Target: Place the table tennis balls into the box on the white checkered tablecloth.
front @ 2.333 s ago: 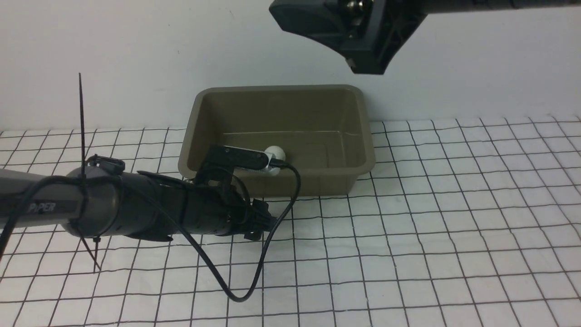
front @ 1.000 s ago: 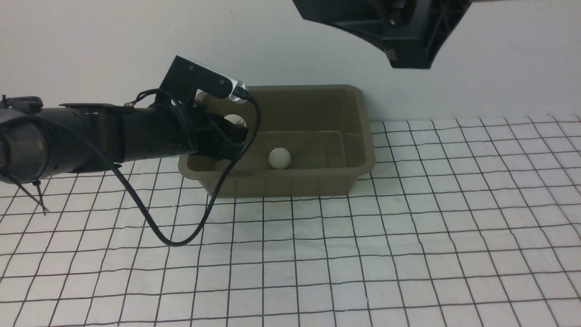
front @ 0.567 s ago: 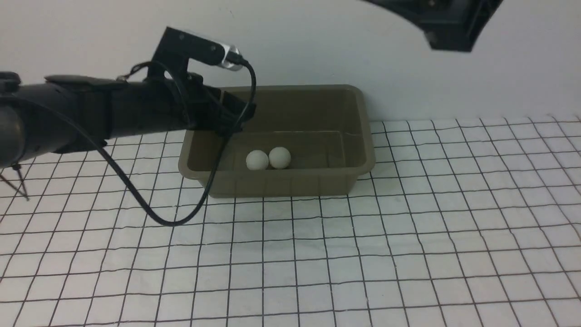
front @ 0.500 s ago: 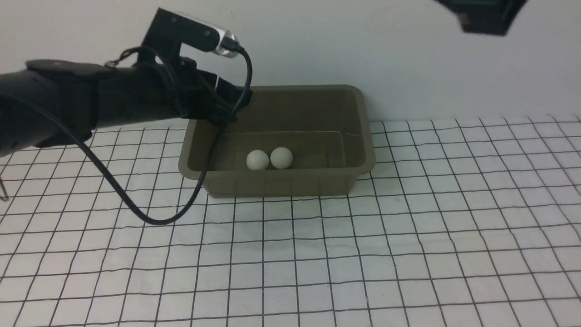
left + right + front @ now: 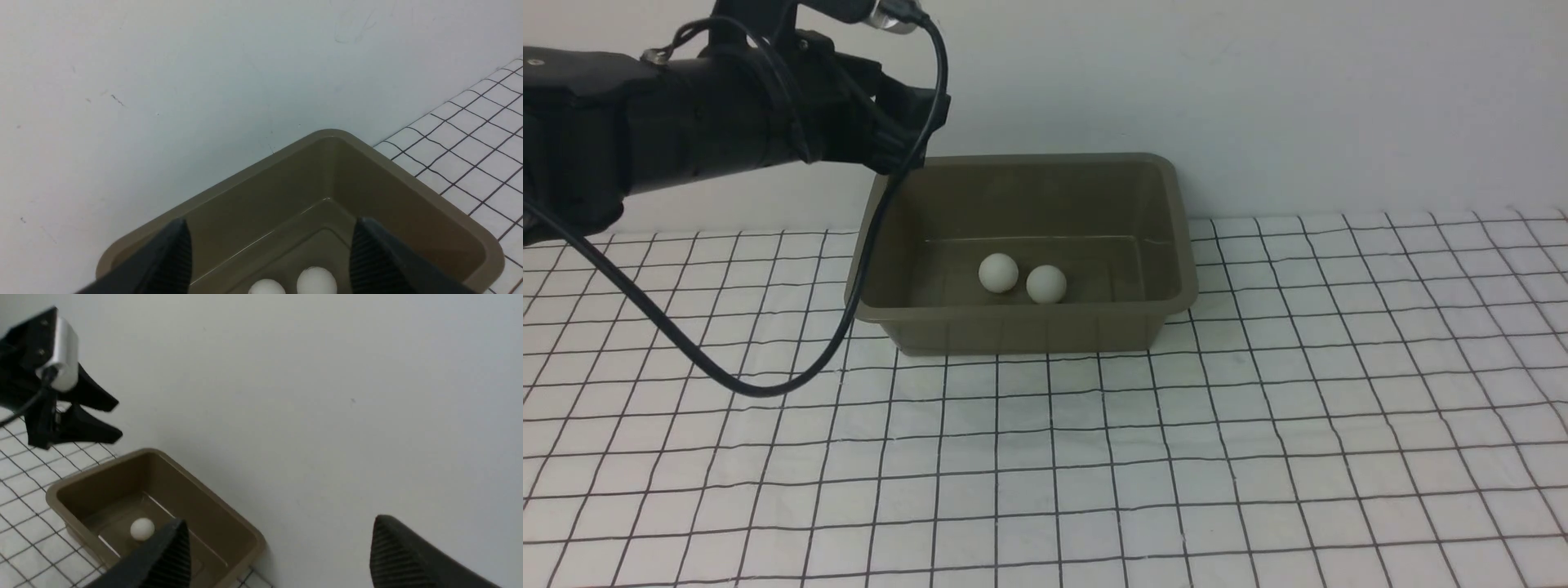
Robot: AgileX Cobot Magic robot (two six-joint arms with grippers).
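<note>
- One pincer sits upper left of the front view: the left gripper, above the left rear corner of the box, jaws wide, nothing between them.
- Its black cable loops down across the box's left rim in frame, low over the white checkered tablecloth.
- Centre frame: both table tennis balls lie on the box floor, just beside each other.
- Judgement: placing looks done and the step is clearing out. Lift the left arm straight up and back, so the cable cannot snag the rim and drag the box.
- Right gripper, lower frame of its own wrist view only: jaws wide, empty, well apart from the box.
</note>
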